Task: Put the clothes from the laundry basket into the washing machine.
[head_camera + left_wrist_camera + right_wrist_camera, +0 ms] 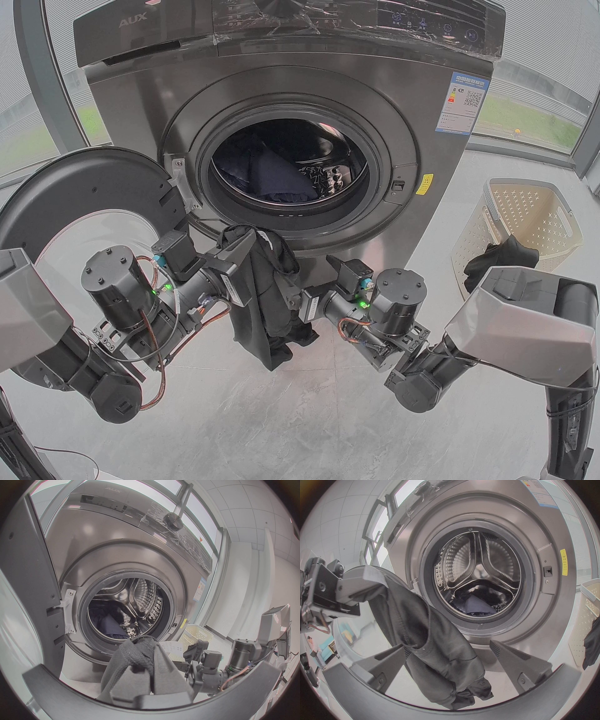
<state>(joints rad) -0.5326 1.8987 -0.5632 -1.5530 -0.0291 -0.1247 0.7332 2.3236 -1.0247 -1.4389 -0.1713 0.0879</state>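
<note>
One garment [262,306]: black, hanging before the washing machine [300,81].
Left gripper [240,250]: clamped on it.
Right gripper [447,645]: fingers apart.
Risk: I fear its hem catching the door seal [287,219].

One washing machine [387,87], one laundry basket [531,212], one black garment [262,294], one dark garment [500,256], one blue piece [275,178].

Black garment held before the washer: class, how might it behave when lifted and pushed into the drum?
Probably floppy: the black garment hangs in loose folds from the left gripper. Likely light, since one pinch holds it all. Its trailing end may snag on the drum rim, so push it well in.
</note>
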